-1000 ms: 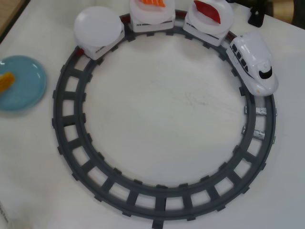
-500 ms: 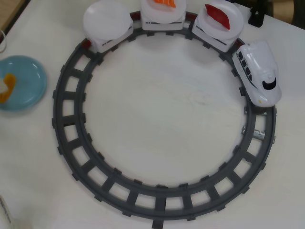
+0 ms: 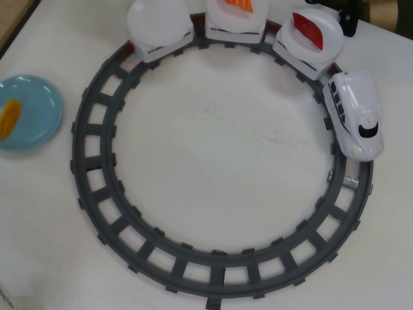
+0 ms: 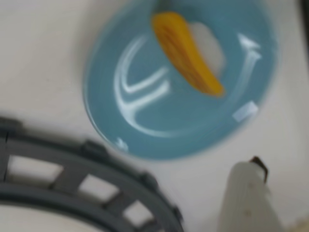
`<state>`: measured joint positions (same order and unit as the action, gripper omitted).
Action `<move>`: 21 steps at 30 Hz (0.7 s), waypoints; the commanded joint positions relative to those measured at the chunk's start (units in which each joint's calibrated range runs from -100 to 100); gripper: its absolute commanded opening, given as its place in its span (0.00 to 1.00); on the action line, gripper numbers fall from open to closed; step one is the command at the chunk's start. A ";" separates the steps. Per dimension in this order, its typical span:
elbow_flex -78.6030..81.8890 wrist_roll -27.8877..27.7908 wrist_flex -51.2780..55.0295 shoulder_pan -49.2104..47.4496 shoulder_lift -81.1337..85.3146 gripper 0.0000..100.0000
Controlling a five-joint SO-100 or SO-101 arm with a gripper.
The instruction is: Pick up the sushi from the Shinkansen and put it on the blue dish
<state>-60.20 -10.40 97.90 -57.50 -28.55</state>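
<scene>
The yellow-orange sushi (image 3: 9, 117) lies on the blue dish (image 3: 39, 106) at the left edge of the overhead view. The blurred wrist view shows it (image 4: 188, 53) lying tilted on the dish (image 4: 145, 116), with a white underside showing. The white Shinkansen (image 3: 355, 113) stands on the grey track at the right, nose toward the bottom, pulling several cars topped with white plates. My gripper does not show in the overhead view. In the wrist view only one white finger (image 4: 246, 193) shows at the bottom right, off the dish and holding nothing.
The grey circular track (image 3: 97, 200) fills the table, and a stretch of it (image 4: 96, 169) passes close to the right of the dish. One white plate carries a dark red piece (image 3: 307, 30), one an orange striped piece (image 3: 239, 5), and one is bare (image 3: 158, 22).
</scene>
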 commanded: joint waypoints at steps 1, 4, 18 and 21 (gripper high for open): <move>-1.03 3.49 -0.02 0.46 12.75 0.15; -0.66 5.85 -0.19 0.02 18.56 0.15; 63.72 10.45 -35.52 0.02 50.00 0.15; 79.59 10.45 -43.08 0.02 59.54 0.15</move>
<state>3.93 -0.36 62.94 -57.58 20.29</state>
